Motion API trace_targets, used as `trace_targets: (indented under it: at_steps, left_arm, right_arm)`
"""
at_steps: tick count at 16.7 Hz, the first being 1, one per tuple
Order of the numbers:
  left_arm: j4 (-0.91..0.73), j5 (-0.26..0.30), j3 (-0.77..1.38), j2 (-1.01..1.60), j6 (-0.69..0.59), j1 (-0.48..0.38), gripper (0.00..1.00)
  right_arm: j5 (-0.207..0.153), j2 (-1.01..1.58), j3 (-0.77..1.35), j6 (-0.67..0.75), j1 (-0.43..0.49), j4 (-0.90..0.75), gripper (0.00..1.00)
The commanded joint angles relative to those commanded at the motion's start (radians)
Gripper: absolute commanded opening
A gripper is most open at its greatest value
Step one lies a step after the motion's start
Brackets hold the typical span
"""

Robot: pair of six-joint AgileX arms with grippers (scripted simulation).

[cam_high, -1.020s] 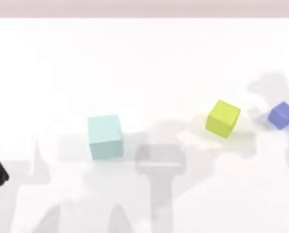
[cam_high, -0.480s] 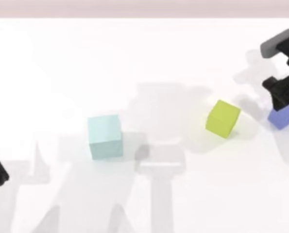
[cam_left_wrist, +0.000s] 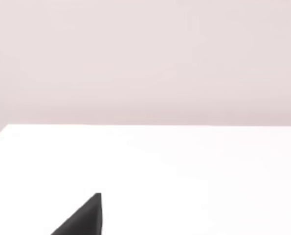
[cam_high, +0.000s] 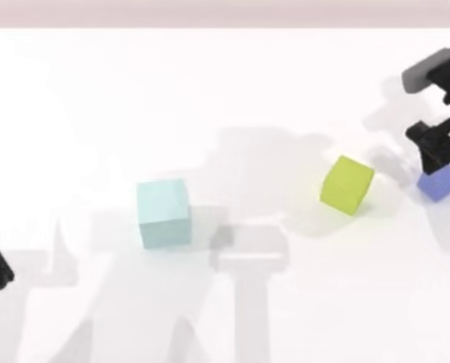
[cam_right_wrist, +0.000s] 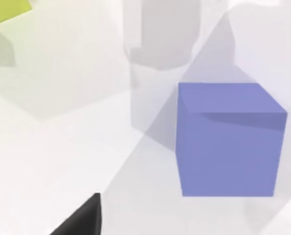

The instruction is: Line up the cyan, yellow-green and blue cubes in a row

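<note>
Hovering just over the matte, sharp-edged blue cube, the right tool has an unclear finger state.

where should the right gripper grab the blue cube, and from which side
Probably from straight above, where the right gripper hovers, fingers closing on two opposite upright faces of the blue cube. It sits flat but turned askew to the table edge, so the wrist should turn to match. The yellow-green cube stands well clear.
</note>
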Motion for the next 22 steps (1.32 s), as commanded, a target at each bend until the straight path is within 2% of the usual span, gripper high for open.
trace_targets:
  at_steps: [7, 12, 22]
  left_arm:
    - [0.0, 0.0, 0.0, 0.0, 0.0, 0.0, 1.0]
    - [0.0, 0.0, 0.0, 0.0, 0.0, 0.0, 1.0]
    - [0.0, 0.0, 0.0, 0.0, 0.0, 0.0, 1.0]
  right_arm:
    - [0.001, 0.089, -0.162, 0.003, 0.005, 0.258, 1.0]
    - [0.001, 0.103, -0.184, 0.004, 0.005, 0.287, 1.0]
    - [0.001, 0.103, -0.184, 0.004, 0.005, 0.287, 0.25]
